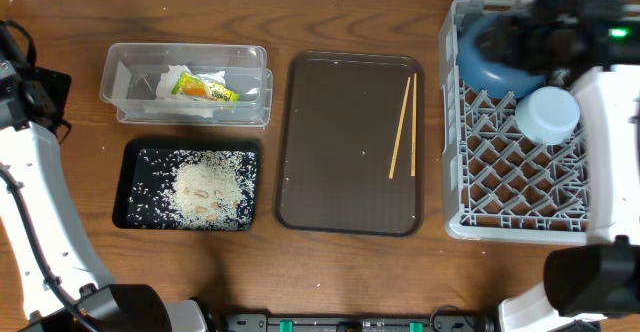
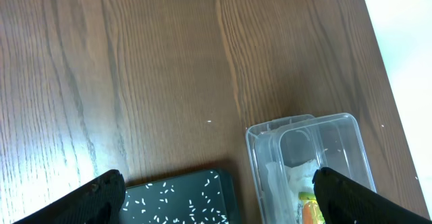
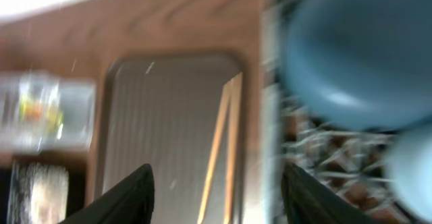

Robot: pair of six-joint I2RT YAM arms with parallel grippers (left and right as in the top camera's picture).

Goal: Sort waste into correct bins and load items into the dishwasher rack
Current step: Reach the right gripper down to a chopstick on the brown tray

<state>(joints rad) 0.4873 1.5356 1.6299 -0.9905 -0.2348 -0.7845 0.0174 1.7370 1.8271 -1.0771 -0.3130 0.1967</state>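
Observation:
The grey dishwasher rack [image 1: 500, 187] stands at the right, with a large blue bowl [image 1: 495, 57] and a light-blue bowl [image 1: 548, 114] in it. The wooden chopsticks [image 1: 403, 127] lie on a brown serving tray [image 1: 330, 187]. A crumpled napkin [image 1: 170, 84] and a yellow-green wrapper [image 1: 205, 90] lie in the clear tub [image 1: 255, 57]. White rice [image 1: 205, 187] covers the black tray [image 1: 135, 152]. My right gripper [image 3: 219, 197] hangs open and empty above the large blue bowl in the rack. My left gripper [image 2: 219, 200] is open above the table, left of the black tray [image 2: 182, 197] and the tub [image 2: 310, 150].
Bare wooden tabletop [image 1: 350, 272] runs along the front and between the containers. The table's far edge meets a white surface [image 2: 405, 35]. The right arm's white links [image 1: 610, 152] hang over the rack's right side.

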